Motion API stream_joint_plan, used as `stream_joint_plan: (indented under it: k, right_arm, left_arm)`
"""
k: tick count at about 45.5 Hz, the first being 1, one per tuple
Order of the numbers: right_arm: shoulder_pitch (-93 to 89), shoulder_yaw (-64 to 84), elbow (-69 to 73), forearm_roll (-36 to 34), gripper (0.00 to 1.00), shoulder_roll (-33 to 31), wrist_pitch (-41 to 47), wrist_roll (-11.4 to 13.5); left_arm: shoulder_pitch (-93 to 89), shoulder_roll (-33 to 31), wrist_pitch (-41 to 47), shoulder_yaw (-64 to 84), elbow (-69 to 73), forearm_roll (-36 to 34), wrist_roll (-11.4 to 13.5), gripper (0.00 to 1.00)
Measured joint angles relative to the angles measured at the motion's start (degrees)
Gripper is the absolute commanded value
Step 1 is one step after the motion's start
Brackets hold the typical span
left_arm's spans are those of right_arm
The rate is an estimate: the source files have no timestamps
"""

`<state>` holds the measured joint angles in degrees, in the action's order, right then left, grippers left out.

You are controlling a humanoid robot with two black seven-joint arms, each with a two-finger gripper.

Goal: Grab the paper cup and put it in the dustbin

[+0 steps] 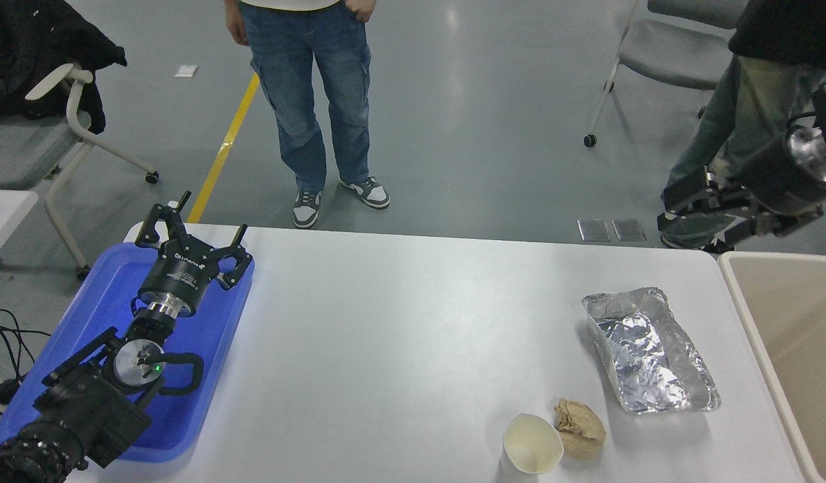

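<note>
The right hand (704, 218) hangs spread and empty at the tabletop's far right corner. The paper cup (531, 453) stands upright well below and left of it, far nearer this hand than the left.

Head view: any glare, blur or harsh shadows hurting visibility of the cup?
Head view: the paper cup is sharp, evenly lit, casting only a soft shadow; the foil tray shows bright glints; the floor has a pale streak of reflected light; the right gripper looks slightly smeared at the far right edge.
</note>
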<state>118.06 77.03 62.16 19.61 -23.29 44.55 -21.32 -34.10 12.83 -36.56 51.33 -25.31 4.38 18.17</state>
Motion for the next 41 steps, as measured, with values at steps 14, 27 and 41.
stream_joint_plan:
  k: [14, 27, 41]
  right_arm:
    - [2.45, -2.40, 4.96, 3.02, 1.00, 5.40, 0.33, 0.04]
    - [3.30, -3.60, 9.33, 4.11, 1.00, 6.96, 0.43, 0.05]
    - [1.21, -6.11, 11.40, 3.86, 1.00, 7.36, 0.44, 0.05]
  left_arm:
    - [0.00, 0.00, 0.00, 0.00, 0.00, 0.01, 0.00, 1.00]
    - [-0.04, 0.00, -0.06, 0.00, 0.00, 0.01, 0.00, 1.00]
    - [-0.04, 0.00, -0.08, 0.00, 0.00, 0.01, 0.01, 1.00]
